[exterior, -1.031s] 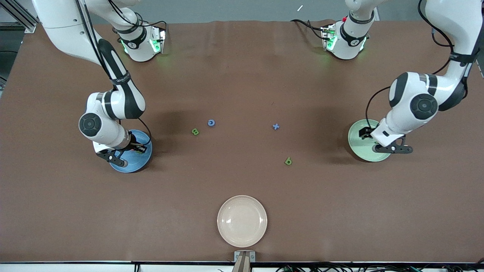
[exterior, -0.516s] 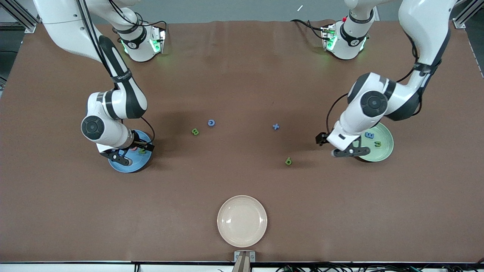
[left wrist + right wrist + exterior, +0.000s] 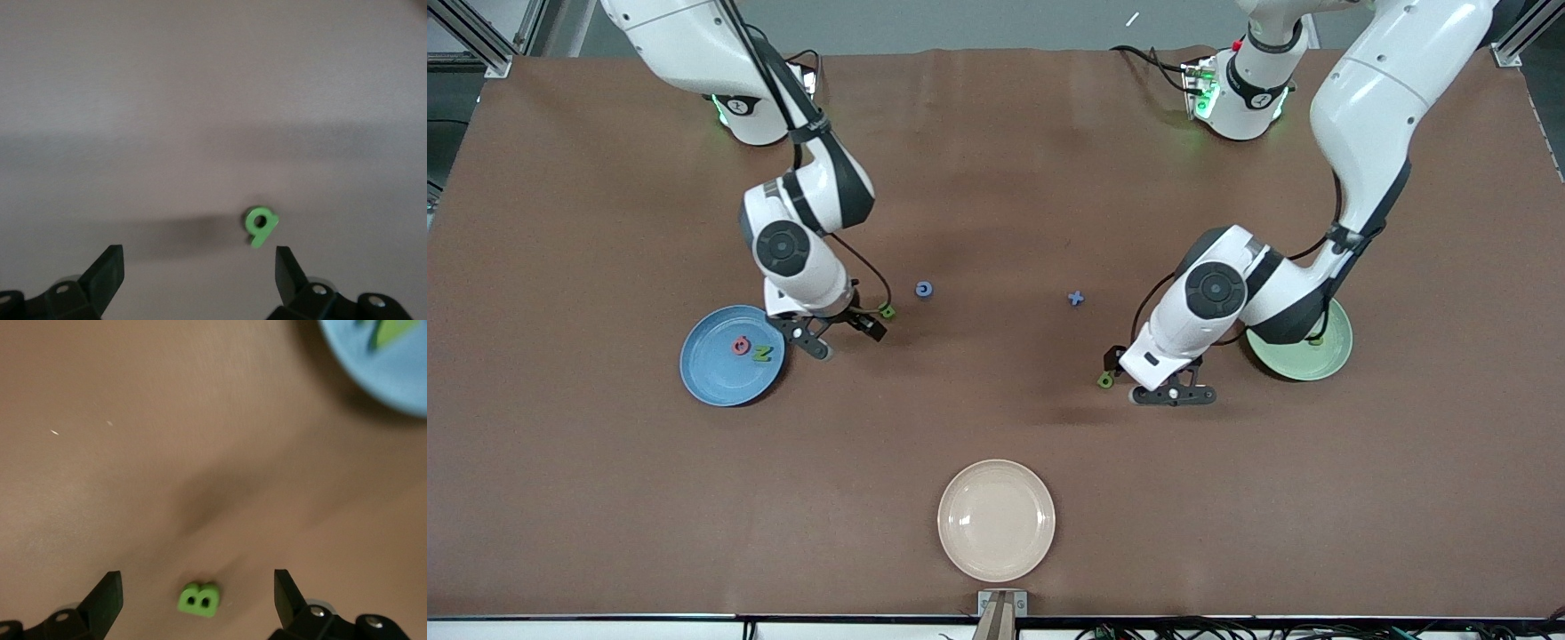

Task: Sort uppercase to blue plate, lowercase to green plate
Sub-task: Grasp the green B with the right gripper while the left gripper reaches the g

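Both arms are leaving their plates. Right pincer (image 3: 843, 332), wide open and empty, is hovering over small green foam B (image 3: 199, 599); left pincer (image 3: 1145, 384), likewise gaping, over green foam q (image 3: 261, 225), both letters lying between fingers on brown tabletop (image 3: 996, 178).

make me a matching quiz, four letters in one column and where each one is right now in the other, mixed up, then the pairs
Things:
1. green N
2. green B
3. green q
4. blue x

Places:
a. on the bare table, no gripper over it
b. on the table under the open left gripper
c. on the blue plate
d. on the table under the open right gripper

Pairs: 1-c, 2-d, 3-b, 4-a
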Robot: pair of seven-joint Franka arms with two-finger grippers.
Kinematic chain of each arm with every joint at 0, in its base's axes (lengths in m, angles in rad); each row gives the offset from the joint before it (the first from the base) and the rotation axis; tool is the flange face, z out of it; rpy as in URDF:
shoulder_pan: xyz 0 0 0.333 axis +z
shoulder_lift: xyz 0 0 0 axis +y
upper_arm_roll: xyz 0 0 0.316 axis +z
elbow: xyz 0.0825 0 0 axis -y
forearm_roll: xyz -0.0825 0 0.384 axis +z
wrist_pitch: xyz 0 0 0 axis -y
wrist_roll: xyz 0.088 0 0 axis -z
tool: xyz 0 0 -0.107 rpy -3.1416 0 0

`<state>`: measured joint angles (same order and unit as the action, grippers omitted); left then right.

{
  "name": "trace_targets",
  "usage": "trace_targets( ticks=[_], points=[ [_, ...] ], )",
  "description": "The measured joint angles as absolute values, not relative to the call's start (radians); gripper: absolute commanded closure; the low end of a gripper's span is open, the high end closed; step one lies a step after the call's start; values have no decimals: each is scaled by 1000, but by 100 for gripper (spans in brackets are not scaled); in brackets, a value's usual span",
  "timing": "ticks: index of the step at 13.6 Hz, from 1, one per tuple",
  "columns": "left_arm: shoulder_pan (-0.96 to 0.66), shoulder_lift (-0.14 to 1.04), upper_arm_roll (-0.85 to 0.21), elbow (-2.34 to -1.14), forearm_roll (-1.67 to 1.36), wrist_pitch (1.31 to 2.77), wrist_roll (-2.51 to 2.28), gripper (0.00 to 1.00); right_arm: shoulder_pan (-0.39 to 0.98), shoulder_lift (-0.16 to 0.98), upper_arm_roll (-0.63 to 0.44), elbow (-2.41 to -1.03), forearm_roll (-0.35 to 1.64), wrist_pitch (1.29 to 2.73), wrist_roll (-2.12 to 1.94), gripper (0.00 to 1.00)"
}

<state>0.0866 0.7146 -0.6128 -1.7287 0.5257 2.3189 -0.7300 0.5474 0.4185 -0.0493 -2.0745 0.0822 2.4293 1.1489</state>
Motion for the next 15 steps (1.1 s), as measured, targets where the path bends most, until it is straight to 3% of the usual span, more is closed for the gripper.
trace_targets(
  ticks=[3,8,13,15],
  points=[
    [-4,789,-550,-1647,605,2319,-731,6,565,458,-50,-2082,84,2476,1274,0],
    [-35,830,-544,-1617,638,2319,-647,15,593,482,-49,-2121,88,2560,1353,3],
    [-54,840,-544,-1618,638,2318,-619,28,624,482,-49,-2153,92,2611,1360,18],
    [-54,845,-544,-1627,638,2318,-610,36,631,480,-49,-2161,92,2621,1363,29]
  ],
)
